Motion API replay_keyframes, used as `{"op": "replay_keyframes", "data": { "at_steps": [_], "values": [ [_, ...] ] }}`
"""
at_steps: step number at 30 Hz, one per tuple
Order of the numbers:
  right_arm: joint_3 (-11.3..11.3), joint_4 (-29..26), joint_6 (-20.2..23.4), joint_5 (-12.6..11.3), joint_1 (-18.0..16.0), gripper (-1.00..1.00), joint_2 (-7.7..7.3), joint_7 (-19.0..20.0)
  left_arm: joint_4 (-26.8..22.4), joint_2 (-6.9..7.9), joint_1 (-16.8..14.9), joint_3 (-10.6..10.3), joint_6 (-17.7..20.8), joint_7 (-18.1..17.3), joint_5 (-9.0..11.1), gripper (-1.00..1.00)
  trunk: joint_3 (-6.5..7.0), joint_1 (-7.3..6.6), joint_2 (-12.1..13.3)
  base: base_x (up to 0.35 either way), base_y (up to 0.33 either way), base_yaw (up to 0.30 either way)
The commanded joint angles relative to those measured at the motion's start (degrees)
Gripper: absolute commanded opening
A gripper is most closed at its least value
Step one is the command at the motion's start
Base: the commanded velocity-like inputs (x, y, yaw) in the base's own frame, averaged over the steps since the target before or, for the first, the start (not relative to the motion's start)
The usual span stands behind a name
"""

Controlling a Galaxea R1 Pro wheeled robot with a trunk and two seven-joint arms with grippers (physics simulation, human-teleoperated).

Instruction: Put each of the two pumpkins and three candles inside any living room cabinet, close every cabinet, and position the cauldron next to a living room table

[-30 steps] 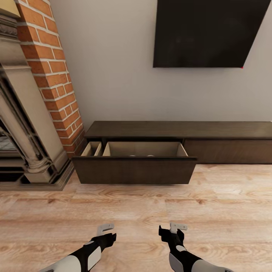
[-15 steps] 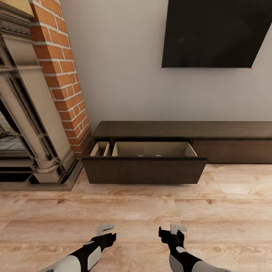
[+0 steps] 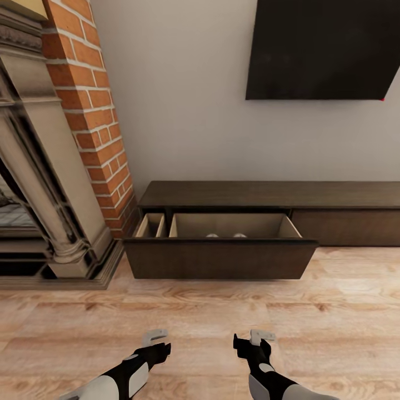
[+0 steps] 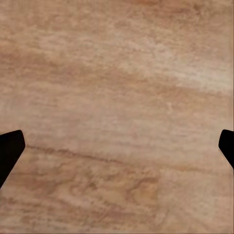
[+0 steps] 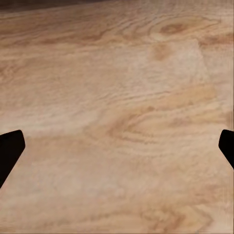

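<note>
The long dark cabinet (image 3: 266, 194) runs along the far wall, its left drawer (image 3: 222, 256) pulled out beside the brick fireplace (image 3: 50, 166). Two pale rounded tops, probably candles (image 3: 212, 235), peek above the drawer front. Both the left gripper (image 3: 155, 338) and right gripper (image 3: 261, 336) hang empty over the floor, fingers spread wide. Next, I'd guess, fetching remaining items or pushing the drawer shut.

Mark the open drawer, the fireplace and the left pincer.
open drawer (image 3: 219, 258), head view, middle of its dark front panel.
fireplace (image 3: 53, 183), head view, on the beige column.
left pincer (image 3: 157, 343), head view, between its fingertips, above the wooden floor.
</note>
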Motion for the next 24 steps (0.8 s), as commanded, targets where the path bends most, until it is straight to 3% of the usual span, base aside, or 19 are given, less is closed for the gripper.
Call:
{"op": "replay_keyframes", "data": {
  "at_steps": [1,24],
  "values": [
    [0.5,0.0,-0.1,-0.3,0.0,1.0,0.01,-0.3,0.0,-0.01,0.0,0.5,-0.2,0.1,-0.6,1.0,-0.05,0.02,0.0,0.298,0.01,0.0],
    [0.5,0.0,-0.2,-0.3,0.2,1.0,0.01,-0.4,0.1,-0.02,0.0,0.5,-0.2,0.1,-0.6,1.0,-0.05,0.02,0.0,0.325,0.001,0.0]
  ]
}}
